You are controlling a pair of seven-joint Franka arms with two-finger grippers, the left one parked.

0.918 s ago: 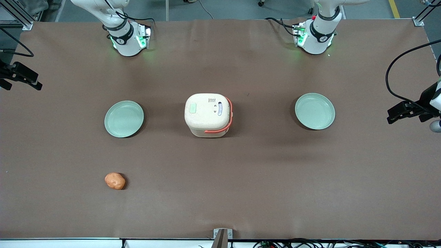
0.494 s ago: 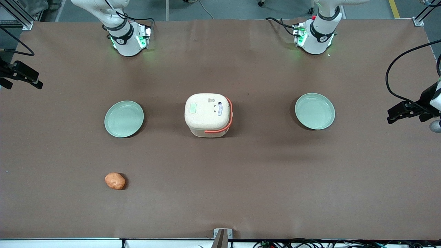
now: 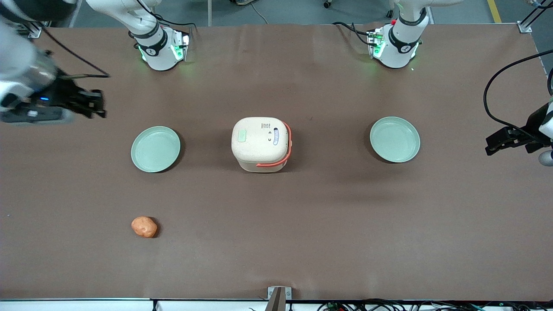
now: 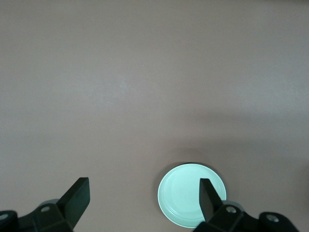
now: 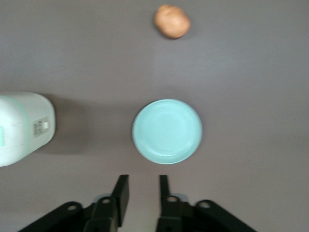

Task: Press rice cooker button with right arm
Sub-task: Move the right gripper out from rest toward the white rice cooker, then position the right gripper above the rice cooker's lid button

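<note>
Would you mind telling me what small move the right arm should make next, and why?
Probably carry the end effector on toward the rice cooker, above the plate. It hangs near the working arm's end of the table, fingers slightly apart, well short of the button.

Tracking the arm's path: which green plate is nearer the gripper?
The plate toward the working arm's end, near the orange lump; the gripper hovers by it, slightly open.

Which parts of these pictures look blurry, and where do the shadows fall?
Front view: the right arm and its gripper, at the working arm's end of the table, are smeared by motion; the rice cooker and its button are sharp, with soft shadows beside the cooker and plates. Right wrist view: slightly soft overall; the cooker's shadow falls toward the plate.
</note>
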